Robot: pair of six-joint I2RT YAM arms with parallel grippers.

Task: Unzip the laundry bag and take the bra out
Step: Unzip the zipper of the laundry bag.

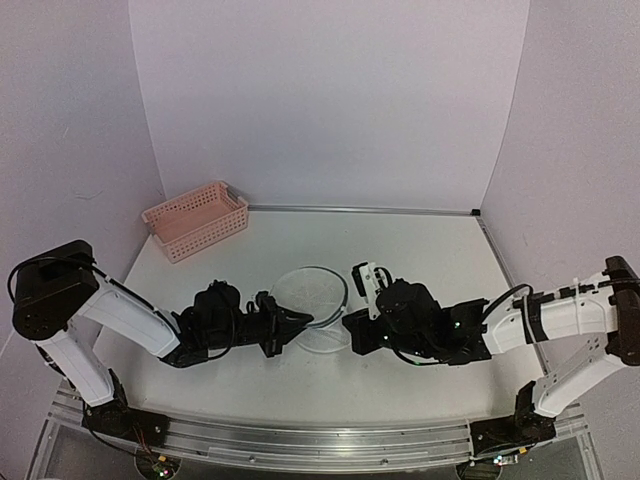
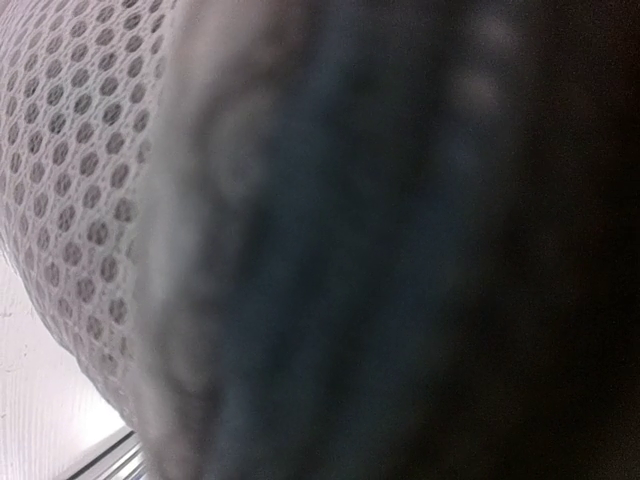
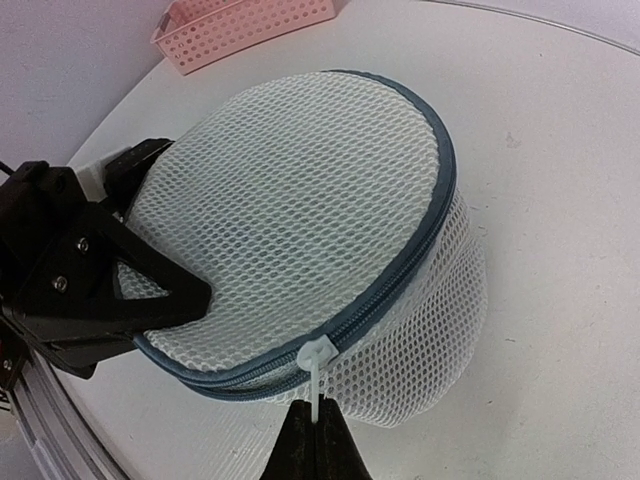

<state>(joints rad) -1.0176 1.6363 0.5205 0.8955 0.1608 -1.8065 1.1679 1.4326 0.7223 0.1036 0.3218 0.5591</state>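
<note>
The laundry bag (image 1: 312,288) is a white mesh drum with a dark grey zip rim, lying tilted at the table's middle; the right wrist view shows its lid (image 3: 300,200). My left gripper (image 1: 292,326) is clamped on the bag's left rim, one black finger (image 3: 150,290) lying over the lid. The left wrist view shows mostly mesh (image 2: 70,170) and blurred dark rim. My right gripper (image 3: 318,432) is shut on the white pull tab hanging from the zip slider (image 3: 318,352) at the near rim. The zip is open left of the slider. The bra is hidden.
A pink plastic lattice basket (image 1: 195,220) stands at the back left of the table; it also shows in the right wrist view (image 3: 245,25). White walls close the table at the back and sides. A metal rail runs along the near edge.
</note>
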